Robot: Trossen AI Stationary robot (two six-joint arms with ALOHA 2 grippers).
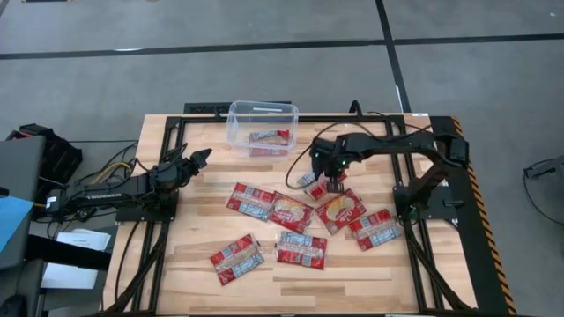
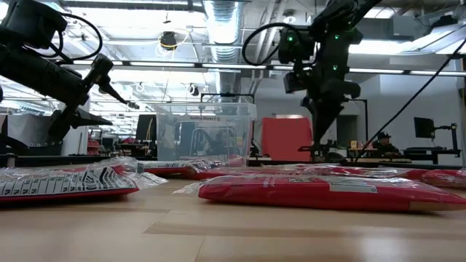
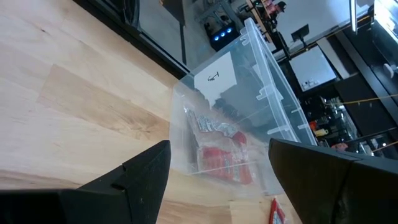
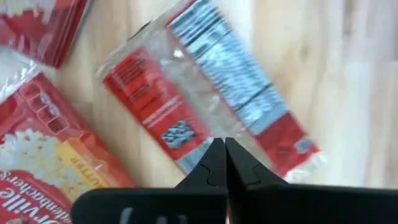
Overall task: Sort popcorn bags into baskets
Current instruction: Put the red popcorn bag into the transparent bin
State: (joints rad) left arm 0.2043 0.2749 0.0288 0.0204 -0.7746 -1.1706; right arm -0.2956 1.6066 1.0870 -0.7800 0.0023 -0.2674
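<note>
- High view: the right pincer [image 1: 334, 185] hangs at frame centre-right, fingers pressed together with nothing held, directly over a popcorn bag [image 1: 310, 182] lying flat on the tabletop [image 1: 370, 273].
- In the right wrist view that bag's long axis runs upper-centre to lower-right.
- The basket [image 1: 262, 126] sits upper-centre; the left pincer [image 1: 196, 159] waits beside it, spread and empty.

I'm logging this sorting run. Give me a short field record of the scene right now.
bin: clear plastic bin at the table's far edge
in bin: one popcorn bag
on table: seven popcorn bags, among them one nearest the front-left
right gripper: shut, above a face-down bag; grip on it not visible
left gripper: open, pointing at the bin, holding nothing
</note>
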